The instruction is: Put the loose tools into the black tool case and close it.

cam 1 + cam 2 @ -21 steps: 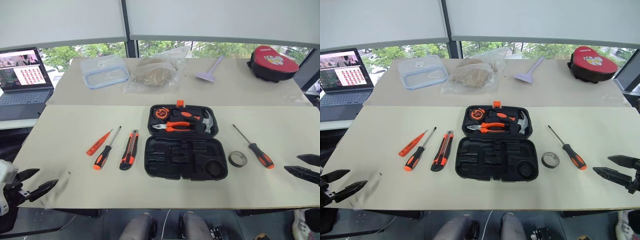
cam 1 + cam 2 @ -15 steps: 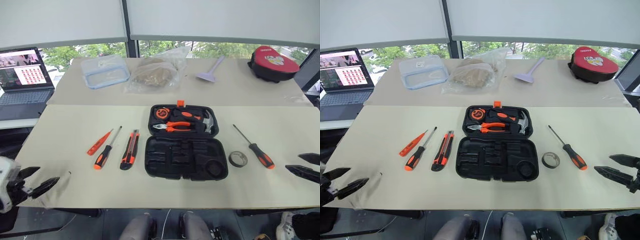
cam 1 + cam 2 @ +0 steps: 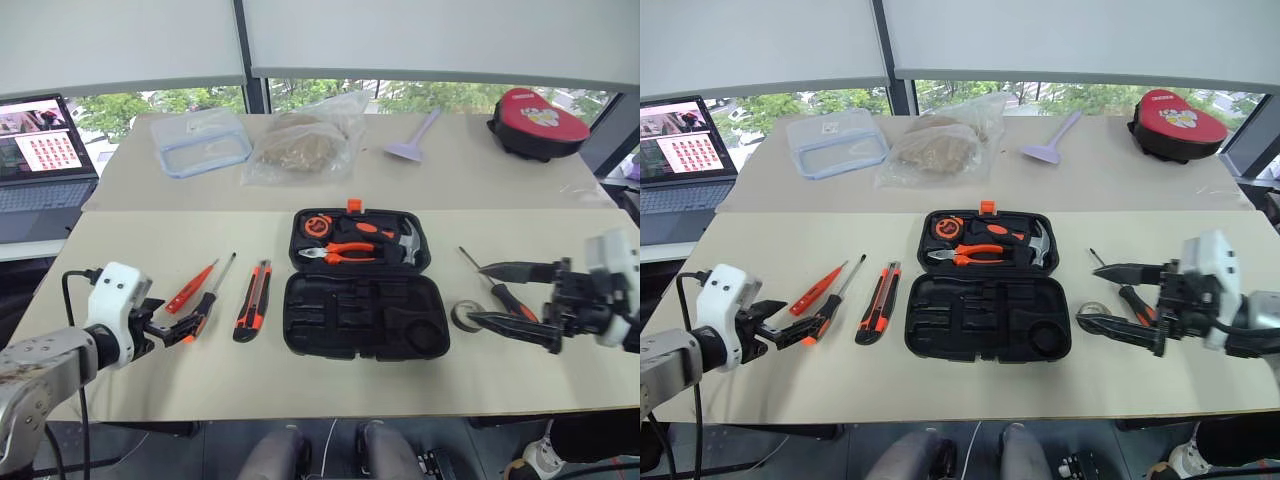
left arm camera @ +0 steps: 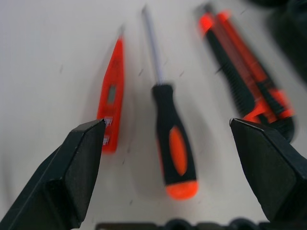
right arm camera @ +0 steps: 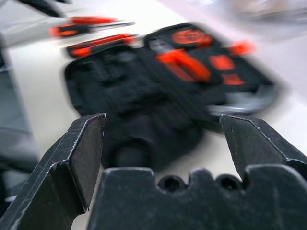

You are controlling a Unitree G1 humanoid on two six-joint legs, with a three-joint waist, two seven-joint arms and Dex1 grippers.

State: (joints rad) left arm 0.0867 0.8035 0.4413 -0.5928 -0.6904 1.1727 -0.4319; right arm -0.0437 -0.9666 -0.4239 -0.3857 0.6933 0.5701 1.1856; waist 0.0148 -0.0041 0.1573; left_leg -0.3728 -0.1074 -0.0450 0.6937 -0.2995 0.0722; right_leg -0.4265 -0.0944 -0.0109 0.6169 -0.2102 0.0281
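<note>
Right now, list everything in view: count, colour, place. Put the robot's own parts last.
tool case: 1, black, open at the middle of the near table.
pliers, hammer, tape measure: 1 each, in the case's far half.
tester screwdriver: 1, orange, left of the case.
screwdrivers: 2, black and orange, one left, one right of the case.
utility knife: 1, black and orange, just left of the case.
tape roll: 1, grey, right of the case.
laptop: 1, far left.
container, bag, scraper: 1 each, far table.
pouch: 1, red and black, far right.
left gripper: open, over the left tools.
right gripper: open, over the tape roll.
</note>
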